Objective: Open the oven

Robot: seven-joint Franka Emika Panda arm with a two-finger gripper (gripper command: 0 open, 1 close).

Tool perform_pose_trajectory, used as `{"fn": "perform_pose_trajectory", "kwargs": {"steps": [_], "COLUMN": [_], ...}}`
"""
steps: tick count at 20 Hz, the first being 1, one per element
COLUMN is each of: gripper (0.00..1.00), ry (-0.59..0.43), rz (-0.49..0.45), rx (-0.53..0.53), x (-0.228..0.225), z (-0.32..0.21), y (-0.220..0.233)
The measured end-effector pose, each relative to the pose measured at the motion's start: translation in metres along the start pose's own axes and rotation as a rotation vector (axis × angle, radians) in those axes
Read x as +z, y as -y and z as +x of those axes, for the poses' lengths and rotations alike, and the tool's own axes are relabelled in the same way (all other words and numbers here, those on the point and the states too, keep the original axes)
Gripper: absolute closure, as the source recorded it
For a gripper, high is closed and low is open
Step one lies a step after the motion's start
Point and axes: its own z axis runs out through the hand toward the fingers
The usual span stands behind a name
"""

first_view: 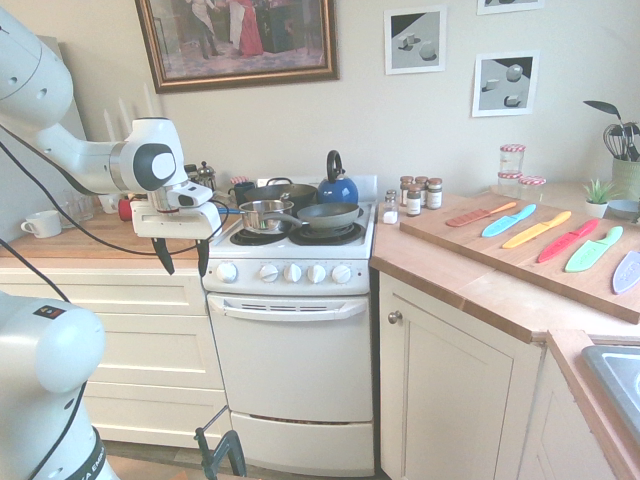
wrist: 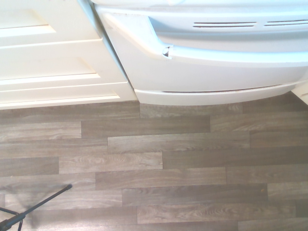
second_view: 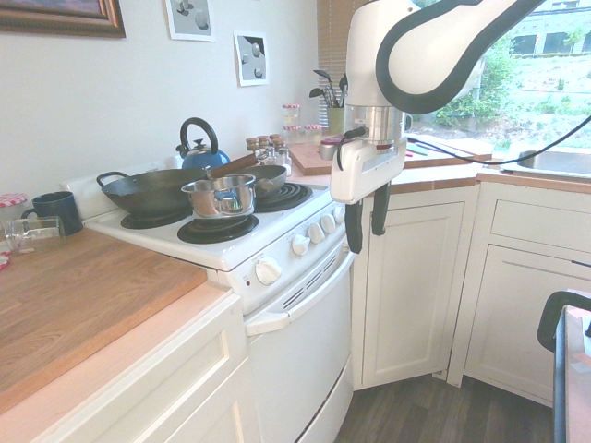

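Currently, the black two-finger tool (first_view: 178,257) hangs wide open and empty, out in front of the white oven's long horizontal bar handle (first_view: 290,311), above its level.

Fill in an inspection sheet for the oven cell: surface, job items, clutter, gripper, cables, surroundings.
Surface: wooden countertop left of the cooker; plank floor in front.
Job items: oven door closed; its bar handle spans the door top, below five white knobs.
Clutter: saucepan, wok, frying pan and blue kettle on the cooktop.
Gripper: gripper open, nothing held, clear of the handle.
Cables: dark cable looping along the arm.
Surroundings: cream drawers one side, cream cabinet door the other; colored knives on the cutting board.
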Motion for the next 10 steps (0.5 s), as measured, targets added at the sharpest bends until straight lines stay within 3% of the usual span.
{"fn": "perform_pose_trajectory", "kwargs": {"steps": [5, 10], "gripper": [0.00, 0.00], "ry": [0.009, -0.111], "rz": [-0.015, -0.025], "rx": [0.059, 0.104], "x": [0.016, 0.087], "z": [0.007, 0.040], "y": [-0.007, -0.025]}}
